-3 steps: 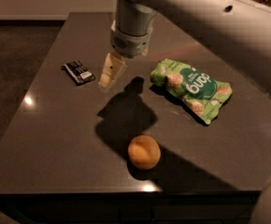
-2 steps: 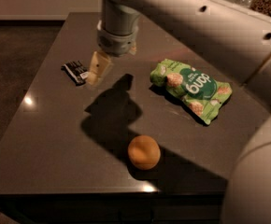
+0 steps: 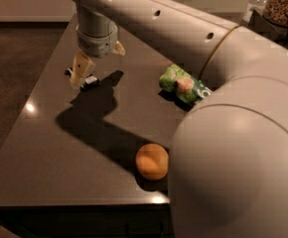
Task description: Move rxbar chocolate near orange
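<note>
The rxbar chocolate (image 3: 89,81) is a small black bar with white marks, lying at the far left of the dark table (image 3: 49,148). It is partly hidden by a finger. My gripper (image 3: 98,66) hangs just above it, open, with one cream finger (image 3: 81,69) over the bar's left end and the other finger (image 3: 118,48) behind. The orange (image 3: 152,161) sits near the table's front edge, well apart from the bar, to its right and nearer the camera.
A green snack bag (image 3: 180,84) lies right of the middle, partly hidden by my arm (image 3: 233,148), which fills the right side of the view. Jars (image 3: 283,4) stand at the back right. The floor drops off left of the table.
My gripper has moved left and down from the table's middle to over the rxbar chocolate. The bar, orange and bag have not moved on the table.
</note>
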Controlling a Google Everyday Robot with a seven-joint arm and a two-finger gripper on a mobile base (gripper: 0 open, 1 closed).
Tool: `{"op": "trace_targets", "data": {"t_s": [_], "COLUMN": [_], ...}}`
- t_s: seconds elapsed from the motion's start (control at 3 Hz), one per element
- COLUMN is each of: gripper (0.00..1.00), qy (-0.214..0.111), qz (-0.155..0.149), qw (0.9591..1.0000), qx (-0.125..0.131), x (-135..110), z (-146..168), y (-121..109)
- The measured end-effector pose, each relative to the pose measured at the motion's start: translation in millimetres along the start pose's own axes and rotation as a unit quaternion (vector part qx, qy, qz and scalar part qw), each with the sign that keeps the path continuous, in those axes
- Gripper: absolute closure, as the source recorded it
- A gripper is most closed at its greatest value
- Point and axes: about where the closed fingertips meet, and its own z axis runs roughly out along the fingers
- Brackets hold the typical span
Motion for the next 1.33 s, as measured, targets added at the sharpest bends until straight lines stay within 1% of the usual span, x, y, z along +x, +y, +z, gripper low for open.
{"op": "trace_targets", "data": {"t_s": [0.33, 0.67, 1.0, 1.33], "gripper": [0.0, 0.0, 0.0, 0.12], "qy": [0.014, 0.024, 0.033, 0.037], "qz": [0.01, 0.007, 0.009, 0.01], "qw": [0.9998, 0.9997, 0.9993, 0.999], "qx": [0.007, -0.005, -0.014, -0.022], "x": [-19.6, -36.0, -40.2, -43.0], "z": [18.7, 33.3, 42.3, 46.3], "y": [-1.0, 10.5, 13.0, 14.9]}}
